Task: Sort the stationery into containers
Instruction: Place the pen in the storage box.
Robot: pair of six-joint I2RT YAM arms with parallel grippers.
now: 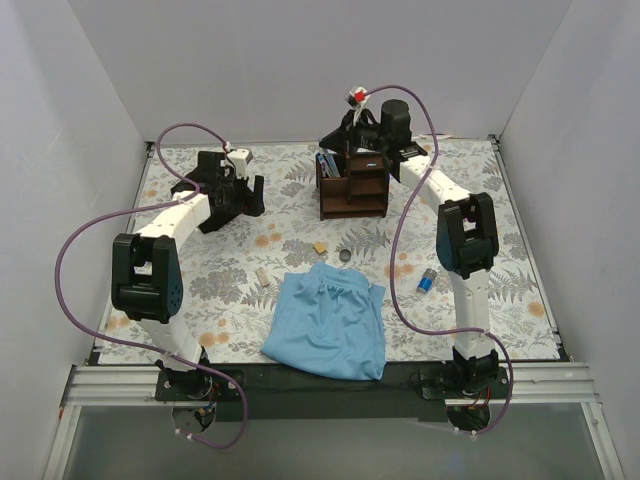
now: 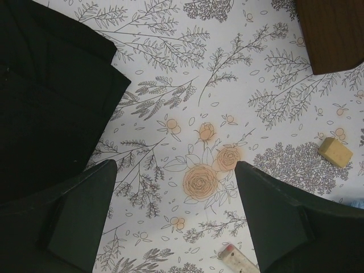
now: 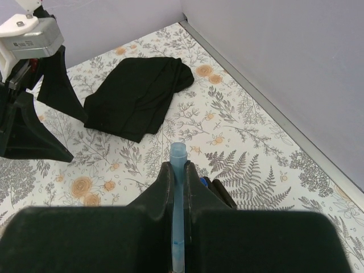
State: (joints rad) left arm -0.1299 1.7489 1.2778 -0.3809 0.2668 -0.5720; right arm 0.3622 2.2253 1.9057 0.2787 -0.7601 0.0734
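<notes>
We find the right end effector point(image 3: 178, 168) clamped on a thin blue pen point(image 3: 178, 152), its long axis across the jaws, its end projecting past them, above the wooden organizer point(image 1: 355, 190). The left end effector point(image 2: 175, 166) stands wide open over the floral tabletop point(image 2: 239, 85).
</notes>
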